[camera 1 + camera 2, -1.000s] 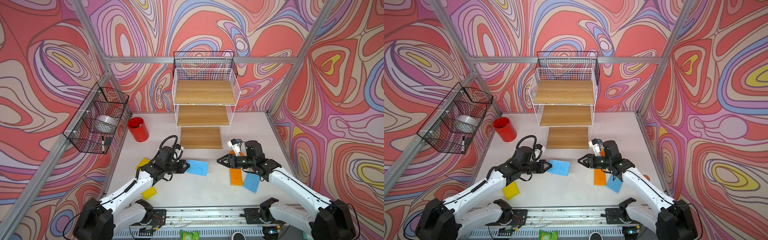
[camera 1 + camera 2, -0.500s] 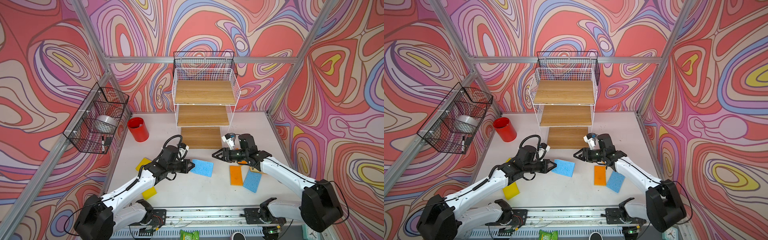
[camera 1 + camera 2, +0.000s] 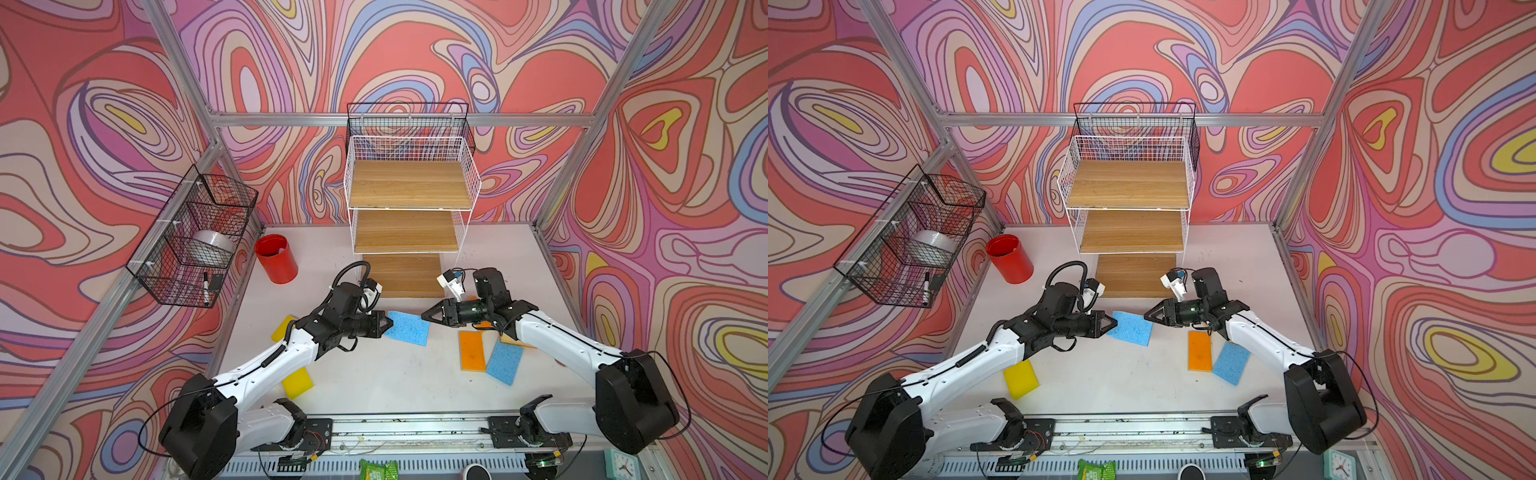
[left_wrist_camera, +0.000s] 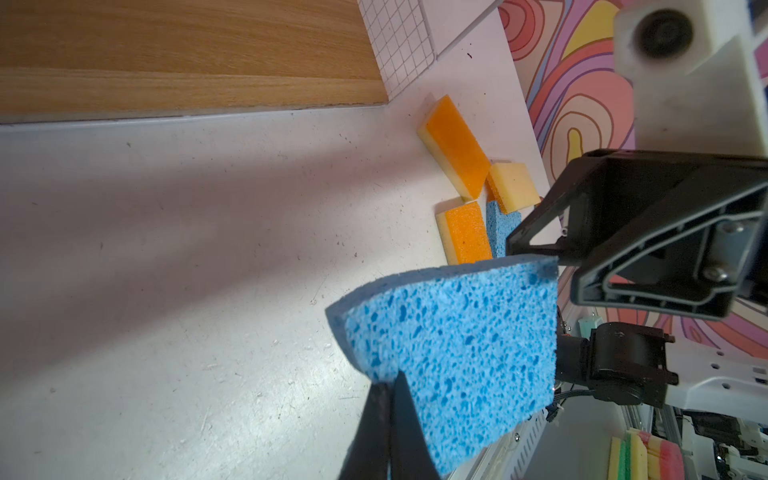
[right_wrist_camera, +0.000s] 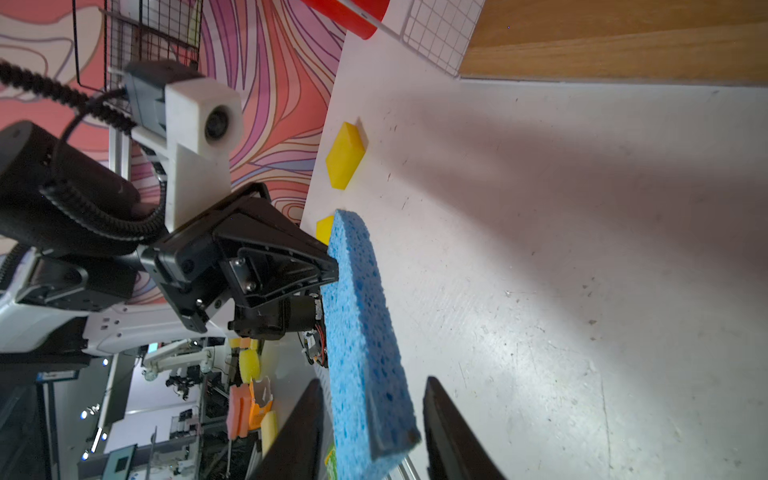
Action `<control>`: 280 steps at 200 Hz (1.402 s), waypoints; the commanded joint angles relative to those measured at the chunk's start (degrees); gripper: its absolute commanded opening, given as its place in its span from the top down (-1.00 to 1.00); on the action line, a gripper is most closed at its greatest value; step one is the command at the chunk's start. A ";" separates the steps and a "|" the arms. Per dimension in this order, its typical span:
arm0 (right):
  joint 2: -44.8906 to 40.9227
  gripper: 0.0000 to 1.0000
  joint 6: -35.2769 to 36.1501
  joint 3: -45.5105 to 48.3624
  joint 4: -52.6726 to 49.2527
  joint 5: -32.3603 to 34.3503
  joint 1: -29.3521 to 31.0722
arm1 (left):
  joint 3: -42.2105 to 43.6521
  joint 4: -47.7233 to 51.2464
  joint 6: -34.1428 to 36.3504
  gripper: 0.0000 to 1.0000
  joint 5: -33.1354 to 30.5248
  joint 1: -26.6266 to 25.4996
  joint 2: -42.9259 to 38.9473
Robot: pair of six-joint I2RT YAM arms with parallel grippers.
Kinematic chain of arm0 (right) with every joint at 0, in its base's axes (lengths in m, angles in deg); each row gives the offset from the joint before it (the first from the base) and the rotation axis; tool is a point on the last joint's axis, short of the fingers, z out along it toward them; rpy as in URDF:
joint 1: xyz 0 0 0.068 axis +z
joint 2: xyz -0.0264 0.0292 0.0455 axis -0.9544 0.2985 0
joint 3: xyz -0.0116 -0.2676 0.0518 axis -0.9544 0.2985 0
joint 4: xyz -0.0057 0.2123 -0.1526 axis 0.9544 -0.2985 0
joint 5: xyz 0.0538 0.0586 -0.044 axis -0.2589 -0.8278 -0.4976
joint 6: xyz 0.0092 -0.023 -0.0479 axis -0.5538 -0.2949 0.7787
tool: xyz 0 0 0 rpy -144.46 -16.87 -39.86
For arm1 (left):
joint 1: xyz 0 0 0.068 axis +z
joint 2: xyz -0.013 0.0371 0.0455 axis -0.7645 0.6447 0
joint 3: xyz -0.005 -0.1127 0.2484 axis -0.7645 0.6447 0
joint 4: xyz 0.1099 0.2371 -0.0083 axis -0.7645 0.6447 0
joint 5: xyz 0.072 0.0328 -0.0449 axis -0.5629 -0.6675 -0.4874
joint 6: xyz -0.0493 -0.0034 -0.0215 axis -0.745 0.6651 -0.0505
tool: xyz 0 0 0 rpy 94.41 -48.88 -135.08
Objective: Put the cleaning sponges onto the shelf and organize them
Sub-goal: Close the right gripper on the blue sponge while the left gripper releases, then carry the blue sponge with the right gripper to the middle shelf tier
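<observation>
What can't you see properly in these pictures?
- Bright yellow rectangular sponge: in a top view, partly under the left arm.
- Orange-and-pale-yellow rectangular sponge: in a top view, mostly under the right arm.
- Small dark things in the black wire basket: too small to name.

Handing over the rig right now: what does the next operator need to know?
Left gripper shut on a blue sponge, held above the table.
Right gripper open, jaws straddling that sponge's free end, not gripping.
Shelf: all three boards bare, nothing placed.
On the table: second blue sponge, three orange sponges at right, two yellow sponges at left.
Left to do: all seven.
</observation>
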 commanded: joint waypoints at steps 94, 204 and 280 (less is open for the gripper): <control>-3.70 1.00 -2.78 2.68 4.53 3.41 0.37 | -2.43 5.27 0.83 -0.99 -6.58 -0.19 -3.05; -29.02 1.00 -21.28 9.68 13.24 31.82 6.80 | 3.40 16.80 -3.45 -1.00 -22.41 -0.20 -25.83; -27.60 1.00 -27.76 7.60 23.73 44.79 9.01 | 3.68 18.45 -2.28 -1.00 -22.84 -0.19 -27.17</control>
